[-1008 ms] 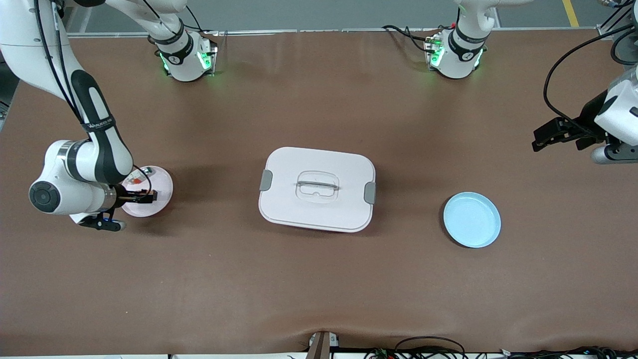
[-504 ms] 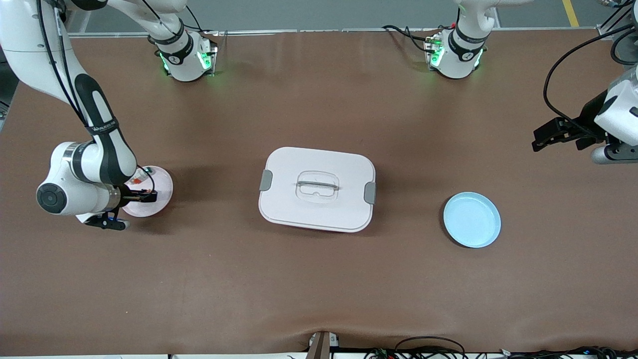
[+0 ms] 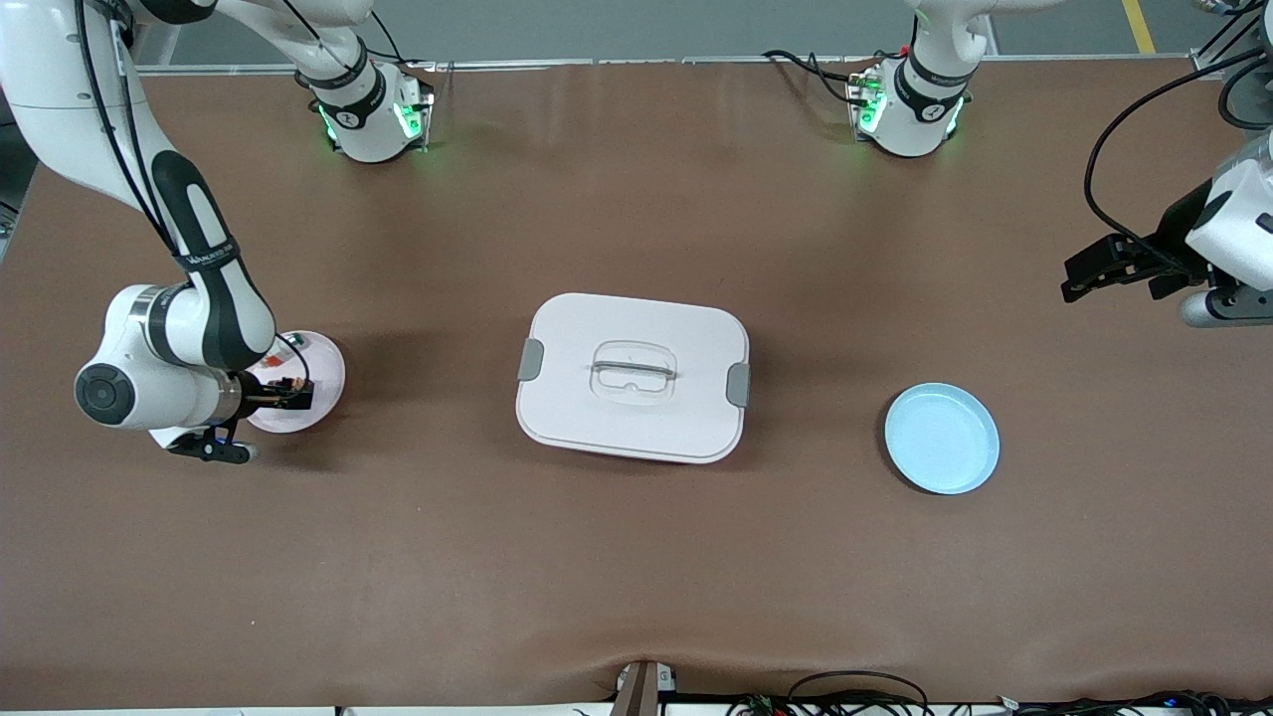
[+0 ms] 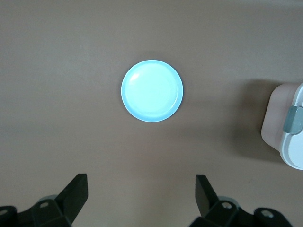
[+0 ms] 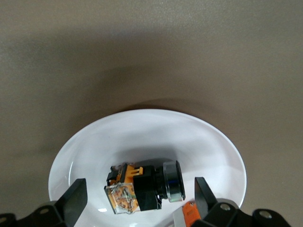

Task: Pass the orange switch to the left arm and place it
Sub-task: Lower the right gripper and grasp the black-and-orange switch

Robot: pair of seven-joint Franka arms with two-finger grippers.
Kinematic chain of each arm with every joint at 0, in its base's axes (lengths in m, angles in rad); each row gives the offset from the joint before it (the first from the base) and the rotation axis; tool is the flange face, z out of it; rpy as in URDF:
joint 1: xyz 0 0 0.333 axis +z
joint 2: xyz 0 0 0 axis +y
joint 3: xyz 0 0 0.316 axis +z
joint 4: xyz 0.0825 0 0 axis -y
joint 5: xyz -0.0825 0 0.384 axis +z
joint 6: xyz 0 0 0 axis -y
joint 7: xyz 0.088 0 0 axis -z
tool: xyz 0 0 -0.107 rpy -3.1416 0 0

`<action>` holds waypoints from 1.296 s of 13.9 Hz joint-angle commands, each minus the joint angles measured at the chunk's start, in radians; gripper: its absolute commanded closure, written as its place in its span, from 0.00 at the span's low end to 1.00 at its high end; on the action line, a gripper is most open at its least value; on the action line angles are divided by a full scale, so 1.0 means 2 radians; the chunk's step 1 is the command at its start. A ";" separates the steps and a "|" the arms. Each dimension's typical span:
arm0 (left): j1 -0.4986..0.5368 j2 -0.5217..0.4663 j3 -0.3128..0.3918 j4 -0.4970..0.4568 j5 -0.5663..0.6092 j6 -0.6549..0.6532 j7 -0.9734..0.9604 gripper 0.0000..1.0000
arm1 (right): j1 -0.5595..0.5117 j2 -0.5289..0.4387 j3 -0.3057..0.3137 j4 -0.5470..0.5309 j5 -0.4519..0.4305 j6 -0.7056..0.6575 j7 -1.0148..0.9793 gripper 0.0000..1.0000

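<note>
The orange switch (image 5: 142, 187), black with an orange band and a metallic end, lies on its side in a white plate (image 5: 94, 137). My right gripper (image 5: 139, 189) is open low over the plate, one finger on each side of the switch without touching it. In the front view the right gripper (image 3: 296, 392) sits over that plate (image 3: 328, 363) at the right arm's end of the table. The white lidded box (image 3: 633, 376) stands mid-table. My left gripper (image 3: 1079, 278) waits open and empty, up in the air at the left arm's end; the left wrist view shows its spread gripper (image 4: 140, 184).
A light blue empty plate (image 3: 942, 439) lies between the box and the left arm's end, and shows in the left wrist view (image 4: 152, 91) beside the box's corner (image 4: 289, 132). A small silver-and-orange item (image 5: 187, 215) lies in the white plate beside the switch.
The right arm has shifted slightly and brought its open gripper down closer around the switch in the plate. The left arm has not moved.
</note>
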 commanded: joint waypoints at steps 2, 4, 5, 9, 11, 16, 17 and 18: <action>0.000 0.002 -0.001 0.008 0.006 -0.010 0.007 0.00 | -0.011 0.006 0.008 -0.002 -0.006 0.004 -0.007 0.00; 0.001 0.002 -0.001 0.008 0.006 -0.010 0.008 0.00 | -0.012 0.006 0.008 -0.006 -0.006 0.005 -0.012 0.00; 0.000 0.002 -0.001 0.008 0.006 -0.010 0.007 0.00 | -0.012 0.007 0.008 -0.007 -0.006 0.005 -0.012 0.00; 0.003 0.002 -0.001 0.008 0.006 -0.010 0.010 0.00 | -0.015 0.011 0.008 -0.007 -0.006 0.005 -0.014 0.00; 0.001 0.002 -0.001 0.008 0.006 -0.010 0.009 0.00 | -0.014 0.014 0.008 -0.007 -0.006 0.005 -0.015 0.00; 0.001 0.002 -0.001 0.008 0.006 -0.010 0.007 0.00 | -0.015 0.014 0.008 -0.007 -0.006 0.005 -0.039 0.00; 0.000 0.002 -0.001 0.008 0.006 -0.010 0.006 0.00 | -0.015 0.014 0.008 -0.007 -0.006 0.004 -0.039 0.00; -0.001 0.002 -0.001 0.008 0.006 -0.010 0.006 0.00 | -0.015 0.014 0.008 -0.007 -0.006 0.005 -0.039 0.00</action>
